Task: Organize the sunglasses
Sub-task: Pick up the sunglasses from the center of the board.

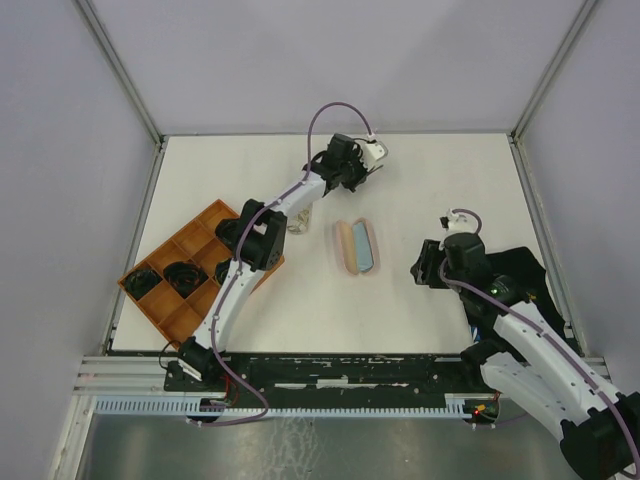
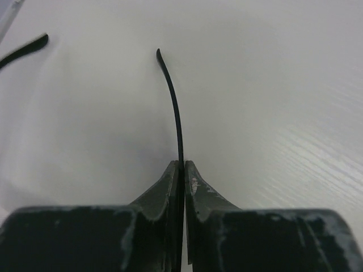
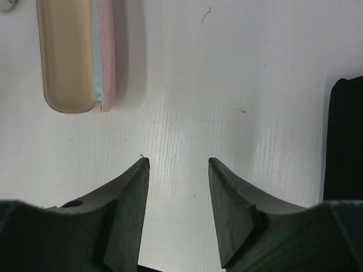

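The white surface [image 1: 450, 180] lies bare across its far corners and along the near edge, giving wide room between the walls. At 9 o'clock an orange tray [image 1: 183, 320] sits against the left edge, with dark sunglasses [image 1: 185, 272] in its compartments. At 3 o'clock a black mat [image 1: 527, 268] meets the right edge. An open pink and blue case [image 1: 357, 247] lies in the middle. Toward 12 o'clock, the left end effector [image 2: 181, 164] is pinched tight on one slim arm of a thin black pair of glasses [image 2: 176, 107]. The right end effector [image 3: 178, 161], between case and mat, stands spread apart, holding nothing.
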`<state>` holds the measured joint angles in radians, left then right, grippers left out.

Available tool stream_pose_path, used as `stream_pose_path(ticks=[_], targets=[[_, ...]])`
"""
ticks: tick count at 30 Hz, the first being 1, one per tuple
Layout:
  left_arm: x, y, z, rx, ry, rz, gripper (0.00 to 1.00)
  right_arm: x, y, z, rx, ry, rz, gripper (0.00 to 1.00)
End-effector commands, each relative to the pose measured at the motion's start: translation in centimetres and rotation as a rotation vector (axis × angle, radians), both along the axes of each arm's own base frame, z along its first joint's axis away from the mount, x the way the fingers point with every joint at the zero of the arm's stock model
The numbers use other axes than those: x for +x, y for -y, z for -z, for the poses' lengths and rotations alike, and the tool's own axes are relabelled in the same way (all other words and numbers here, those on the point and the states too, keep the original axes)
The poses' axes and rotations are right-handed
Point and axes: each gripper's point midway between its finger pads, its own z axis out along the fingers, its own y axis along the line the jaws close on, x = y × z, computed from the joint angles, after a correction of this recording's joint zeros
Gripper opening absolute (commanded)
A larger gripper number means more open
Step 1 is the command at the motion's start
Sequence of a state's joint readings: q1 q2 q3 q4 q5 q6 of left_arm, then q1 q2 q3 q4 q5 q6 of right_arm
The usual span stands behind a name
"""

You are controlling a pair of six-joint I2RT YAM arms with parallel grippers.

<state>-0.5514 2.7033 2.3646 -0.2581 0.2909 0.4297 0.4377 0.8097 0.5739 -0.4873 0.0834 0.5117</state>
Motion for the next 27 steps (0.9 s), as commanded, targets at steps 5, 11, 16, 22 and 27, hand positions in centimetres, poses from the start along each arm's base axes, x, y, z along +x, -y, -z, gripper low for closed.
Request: stream_pose_path(ticks=[5, 11, 16, 22, 27], targets=[[-4.1, 2.7, -5.6, 0.009, 0.039, 0.137, 0.03, 0.3, 1.1, -3.3, 0.03, 0.108, 0.074, 0.55], [-7.7, 5.4, -7.2, -0.009, 0.03, 0.216, 0.03, -0.3, 3.0, -5.5, 0.018, 0.18, 0.149, 0.54], [-11.5, 7.9, -9.6, -0.072, 0.0, 0.304, 0.03, -1.5, 6.1, -8.9, -0.004, 0.299, 0.257, 0.55], [-17.4, 11.0, -11.2, -0.124, -0.038, 0.401, 0.03, -3.0, 8.7, -12.6, -0.015, 0.431, 0.333, 0.55], [-21.9, 12.3, -10.9, -0.163, -0.117, 0.434, 0.03, -3.5, 9.3, -12.9, -0.036, 0.431, 0.341, 0.55]])
